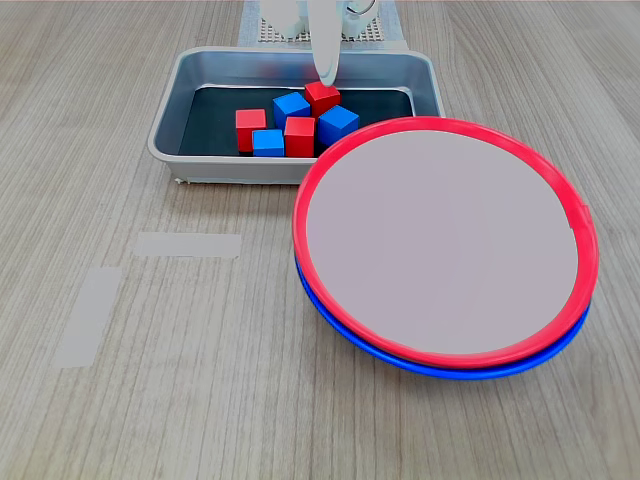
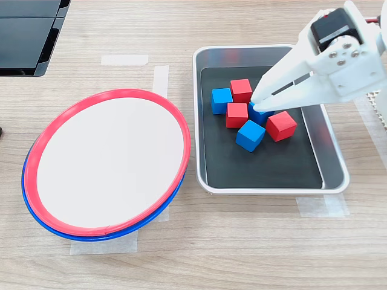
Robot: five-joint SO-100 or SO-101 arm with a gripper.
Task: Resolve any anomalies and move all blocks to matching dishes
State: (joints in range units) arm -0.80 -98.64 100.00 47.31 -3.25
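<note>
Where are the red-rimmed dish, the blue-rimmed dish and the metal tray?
red-rimmed dish (image 1: 440, 128): first exterior view, far rim.
blue-rimmed dish (image 2: 27, 196): second exterior view, left edge showing beneath the red one.
metal tray (image 2: 334, 158): second exterior view, right wall.

A: All white plastic on the arm (image 2: 326, 66), matte and smooth, in the second exterior view.
B: Black block of a motor (image 2: 331, 27) set in the top of the housing there, framed in white.
A: Small round screw heads dotted across the flat side plate.
B: Long tapering jaws, wedge-shaped, with a dark slot along the side.
A: In the first exterior view, just a slim white blade with a rounded tip.
B: Thin dark cable looping up by the top edge there.
</note>
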